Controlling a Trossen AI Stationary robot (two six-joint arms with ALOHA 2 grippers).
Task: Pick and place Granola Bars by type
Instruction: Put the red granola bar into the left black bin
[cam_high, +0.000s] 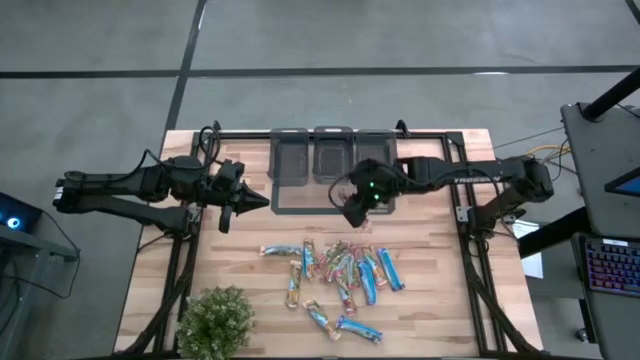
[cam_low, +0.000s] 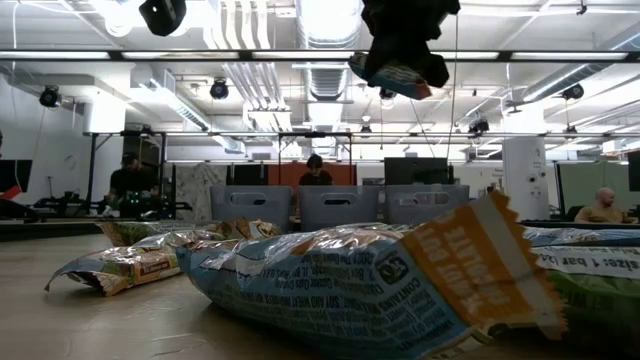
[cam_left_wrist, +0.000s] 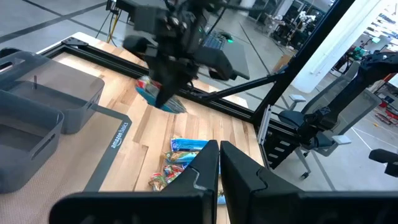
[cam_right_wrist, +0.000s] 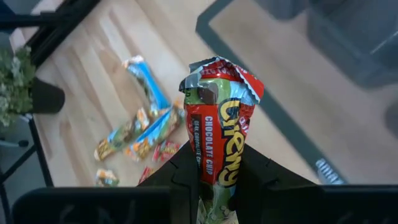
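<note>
A single granola bar (cam_right_wrist: 219, 134) is seen clamped between the fingers of the right gripper (cam_right_wrist: 214, 180), standing upright out of the jaws; its wrapper is glossy red and green, with "CHEWY" in yellow lettering and "CHOCOLATE CHIP" printed down one side, and its crimped top edge is crumpled. In the high view this right gripper (cam_high: 358, 208) is held above the table (cam_high: 440, 290), at the near edge of the grey tray (cam_high: 290, 205) on which three dark bins (cam_high: 330, 152) are set in a row. The remaining Granola Bars (cam_high: 340, 272) are scattered flat on the wooden top in front of the tray, some in mostly blue wrappers, others in green, red and orange; they lie close together, several overlapping, though exactly which touch is hard to judge from above. From the low view a blue and orange wrapper (cam_low: 360, 285) with a serrated end is seen lying nearest. The left gripper (cam_high: 240, 200) is held with its fingers pressed together and nothing between them, hovering left of the tray. A leafy plant (cam_high: 215, 322) stands at the near left corner.
</note>
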